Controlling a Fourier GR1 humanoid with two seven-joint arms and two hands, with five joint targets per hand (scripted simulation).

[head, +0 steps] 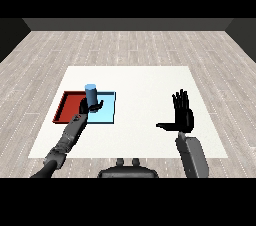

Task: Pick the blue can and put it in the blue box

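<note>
Blue can (91, 93) upright in left hand (92, 106); right hand (182, 115) splayed.

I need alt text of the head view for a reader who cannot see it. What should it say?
The robot's left hand curls round an upright blue cylindrical can, over the flat light blue tray that lies beside a flat red tray on the white table. The right hand is open, fingers straight, away from both trays.

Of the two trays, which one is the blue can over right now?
The light blue tray, the right-hand one of the pair; the left hand holds the blue can upright over it, while the red tray beside it has no can.
</note>
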